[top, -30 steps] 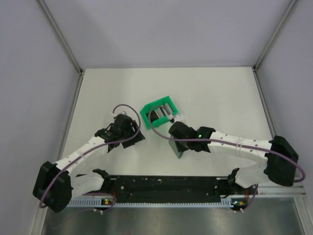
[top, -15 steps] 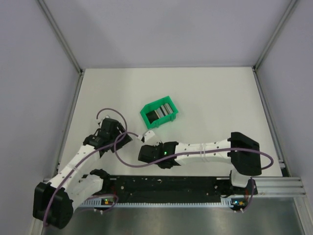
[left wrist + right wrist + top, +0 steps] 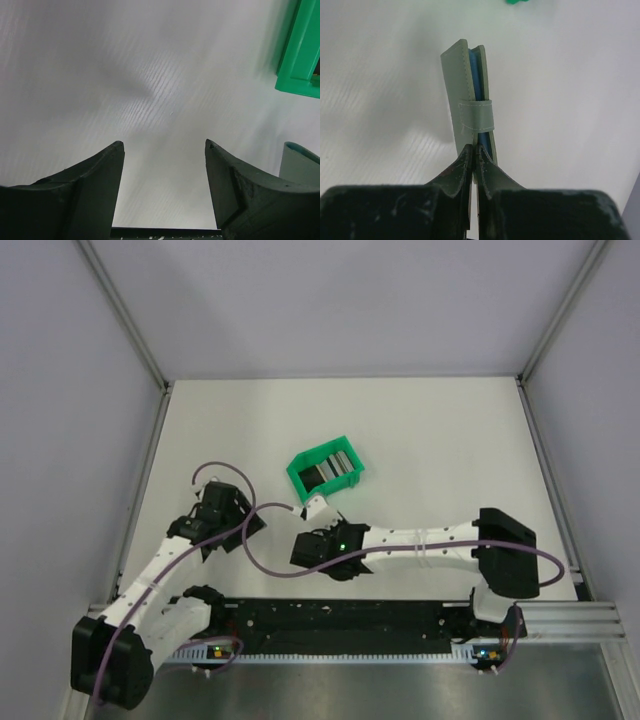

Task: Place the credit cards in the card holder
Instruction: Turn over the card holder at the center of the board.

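My right gripper (image 3: 474,148) is shut on the near edge of the card holder (image 3: 467,90), a grey-green wallet with a blue inside, held edge-on above the table. From above, the card holder (image 3: 314,506) is hidden beneath the right gripper (image 3: 312,526) just in front of the green bin. The credit cards (image 3: 330,469) stand in that bin as grey and black slivers. My left gripper (image 3: 162,145) is open over bare table with nothing between its fingers. It hangs left of the card holder (image 3: 300,162). Seen from overhead, the left gripper (image 3: 248,523) sits left of the right one.
The bright green plastic bin (image 3: 326,470) sits mid-table, and its corner (image 3: 301,50) shows at the right edge of the left wrist view. Purple cables loop over both arms. Grey walls close off the left, right and back of the white table (image 3: 440,440).
My right arm has turned its gripper just in front of the green bin, carrying the card holder. My left arm has pulled back to the left.
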`<action>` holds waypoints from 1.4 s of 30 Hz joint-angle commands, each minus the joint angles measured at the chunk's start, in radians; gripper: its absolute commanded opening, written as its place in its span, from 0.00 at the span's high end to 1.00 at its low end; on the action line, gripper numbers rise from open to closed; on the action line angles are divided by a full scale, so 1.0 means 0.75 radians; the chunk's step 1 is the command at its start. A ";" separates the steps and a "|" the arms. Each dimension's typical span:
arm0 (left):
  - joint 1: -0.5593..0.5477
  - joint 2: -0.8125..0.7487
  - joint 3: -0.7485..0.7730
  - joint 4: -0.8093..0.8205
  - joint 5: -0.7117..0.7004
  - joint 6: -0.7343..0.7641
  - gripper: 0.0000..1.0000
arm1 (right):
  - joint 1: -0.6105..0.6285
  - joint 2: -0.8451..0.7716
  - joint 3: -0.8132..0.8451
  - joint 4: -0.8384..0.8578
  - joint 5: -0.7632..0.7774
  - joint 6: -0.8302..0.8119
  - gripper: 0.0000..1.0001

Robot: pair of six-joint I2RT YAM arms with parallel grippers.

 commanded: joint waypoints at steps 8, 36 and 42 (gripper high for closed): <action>0.068 -0.013 -0.002 -0.016 0.010 0.062 0.30 | 0.097 0.231 0.129 0.004 -0.064 0.019 1.00; -0.285 0.436 0.170 0.614 0.456 0.317 0.28 | -0.499 -0.780 -0.945 0.885 -0.987 0.716 0.46; -0.359 0.610 0.174 0.790 0.554 0.360 0.28 | -0.604 -0.663 -0.941 0.994 -1.067 0.683 0.44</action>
